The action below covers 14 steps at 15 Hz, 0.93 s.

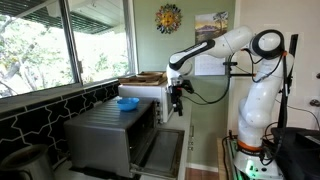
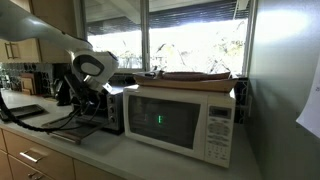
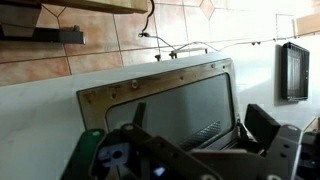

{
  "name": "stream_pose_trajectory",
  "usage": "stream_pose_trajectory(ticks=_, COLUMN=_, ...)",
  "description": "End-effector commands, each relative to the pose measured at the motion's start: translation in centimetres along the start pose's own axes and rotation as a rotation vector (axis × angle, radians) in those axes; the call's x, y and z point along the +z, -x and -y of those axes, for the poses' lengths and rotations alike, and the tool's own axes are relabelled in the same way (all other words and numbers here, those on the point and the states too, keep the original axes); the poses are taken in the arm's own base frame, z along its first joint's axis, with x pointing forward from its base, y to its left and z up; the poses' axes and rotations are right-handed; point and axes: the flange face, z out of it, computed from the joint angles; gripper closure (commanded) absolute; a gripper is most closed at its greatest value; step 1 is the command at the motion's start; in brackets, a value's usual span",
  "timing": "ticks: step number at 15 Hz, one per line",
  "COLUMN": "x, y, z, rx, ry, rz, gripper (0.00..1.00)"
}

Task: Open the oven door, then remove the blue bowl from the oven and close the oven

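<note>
- Starting with an exterior view, the oven (image 1: 100, 135) has its oven door (image 1: 160, 150) dropped open at the front. The blue bowl (image 1: 127, 102) sits on the oven's ribbed top, outside the cavity. It looks small, round and bright blue. The gripper (image 1: 177, 100) hangs just above the open door, apart from the bowl.
- By this reading, the opening and the bowl's removal look done, and only closing the door is left.
- In an exterior view from the far side, the white microwave (image 2: 180, 120) fills the middle. The arm (image 2: 90, 68) bends down beside it, and the oven is mostly hidden behind them. The bowl cannot be made out here.
- In the wrist view, the door's brownish frame and darker middle take up the centre of the picture. The gripper's fingers (image 3: 262, 125) are spread wide with nothing between them.
</note>
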Motion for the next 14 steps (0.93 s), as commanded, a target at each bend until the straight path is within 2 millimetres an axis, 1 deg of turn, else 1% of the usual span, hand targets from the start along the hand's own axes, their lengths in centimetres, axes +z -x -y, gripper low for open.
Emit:
stream_pose_trajectory(ticks=1, x=0.2, y=0.0, z=-0.5, rx=0.003, ry=-0.003, rz=0.002, gripper=0.00)
stream_pose_trajectory(ticks=4, x=0.0, y=-0.1, z=-0.2, rx=-0.002, ry=0.001, rz=-0.003, gripper=0.00)
stream_pose_trajectory(ticks=5, x=0.2, y=-0.7, z=-1.0, rx=0.011, ry=0.039, rz=-0.037, gripper=0.00)
stream_pose_trajectory(ticks=7, x=0.9, y=-1.8, z=-3.3, rx=0.029, ry=0.021, rz=-0.084, gripper=0.00)
stream_pose_trajectory(ticks=9, x=1.5, y=-2.4, z=-4.9, rx=0.045, ry=0.004, rz=-0.123, gripper=0.00)
stream_pose_trajectory(ticks=13, x=3.0, y=-3.0, z=-8.2, rx=0.054, ry=-0.026, rz=-0.144, gripper=0.00)
stream_pose_trajectory(ticks=14, x=3.5, y=-3.0, z=-8.8, rx=0.047, ry=-0.050, rz=-0.136, gripper=0.00)
